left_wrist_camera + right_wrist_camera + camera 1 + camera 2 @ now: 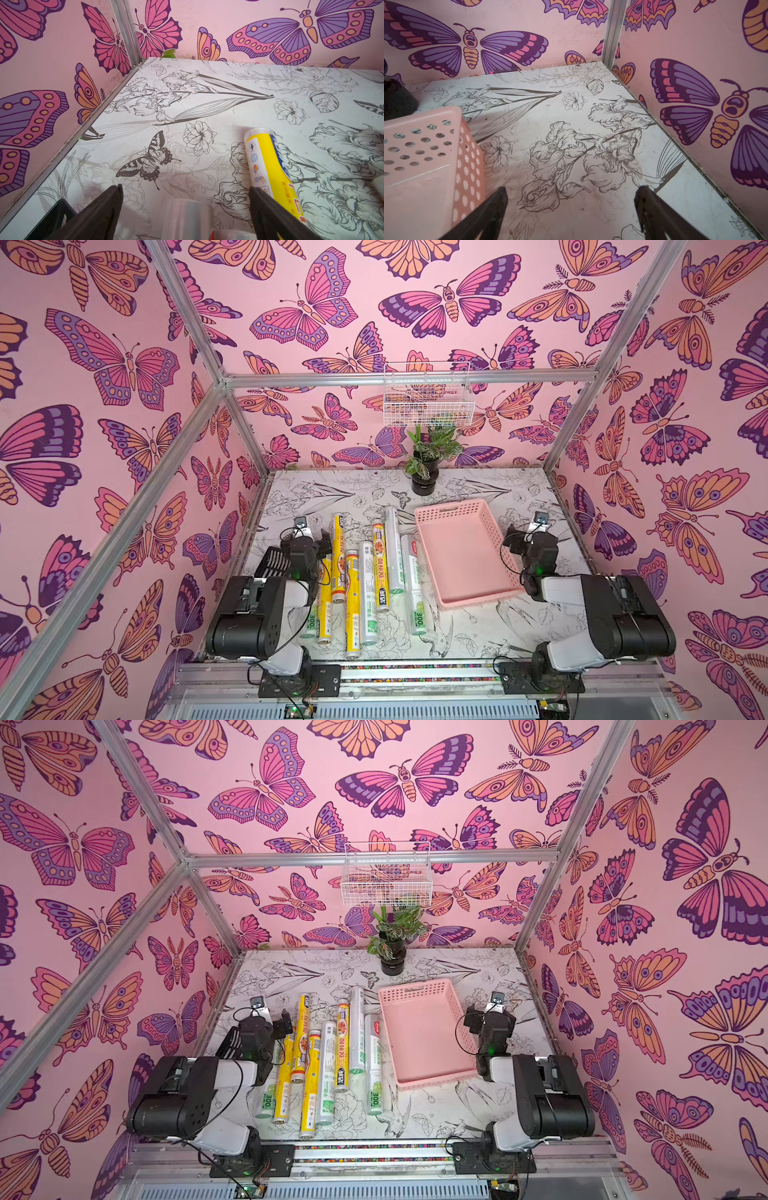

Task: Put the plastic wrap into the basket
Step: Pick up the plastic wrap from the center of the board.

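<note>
In both top views the plastic wrap [380, 568] [341, 1044] is eight long thin rolls, some yellow and some silvery white. They lie side by side on the bench [490, 626], all pointing from the near edge to the far wall. The pink basket [461, 560] [424, 1036] sits on the bench next to them, on the right arm's side. All the rolls are outside it. The last white roll lies right along the basket's wall, but I cannot tell if it touches. The left arm [266, 605] hangs over the rolls on its side and hides part of them. A black scoop [272, 562] lies just beside that arm. The right arm [602, 605] is next to the basket's other long wall. A plant [428, 456] in a black pot stands by the far wall, and a wire basket [428, 400] hangs above it.

In the left wrist view the left hand [186, 187] has its two black fingers wide apart and holds nothing. A yellow roll [268, 164] lies just beside one finger, which covers part of it. Low between the fingers is a blurry clear shape, maybe the end of another roll.

In the right wrist view the right hand [572, 187] has its fingers wide apart too, with nothing in them. The flower-print bench shows between them. A corner of the basket [425, 145] is close beside one finger.
</note>
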Tool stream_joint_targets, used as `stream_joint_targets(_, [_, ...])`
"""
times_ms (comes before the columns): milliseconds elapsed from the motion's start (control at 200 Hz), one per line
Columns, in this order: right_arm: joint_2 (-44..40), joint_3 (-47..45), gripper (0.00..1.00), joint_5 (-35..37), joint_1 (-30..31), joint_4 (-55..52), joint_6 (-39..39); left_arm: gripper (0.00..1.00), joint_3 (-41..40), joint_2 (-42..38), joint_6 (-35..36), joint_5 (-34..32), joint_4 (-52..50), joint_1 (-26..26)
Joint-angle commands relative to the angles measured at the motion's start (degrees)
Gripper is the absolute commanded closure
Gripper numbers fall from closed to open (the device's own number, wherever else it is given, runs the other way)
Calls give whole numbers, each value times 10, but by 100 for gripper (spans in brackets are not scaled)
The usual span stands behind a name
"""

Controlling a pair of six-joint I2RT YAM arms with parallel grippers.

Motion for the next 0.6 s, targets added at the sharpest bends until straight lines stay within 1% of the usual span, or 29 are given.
stream_joint_targets(0, [-1, 7, 1, -15, -3, -28, 2, 0, -5, 5, 4, 5, 8, 1])
stream_joint_targets(516, [-2, 5, 1, -14, -3, -23, 2, 0, -6, 5, 2, 2, 9, 1])
stream_joint_targets(596, [-13, -7, 1, -32, -1, -11, -11, 0, -12, 1, -1, -3, 17, 1])
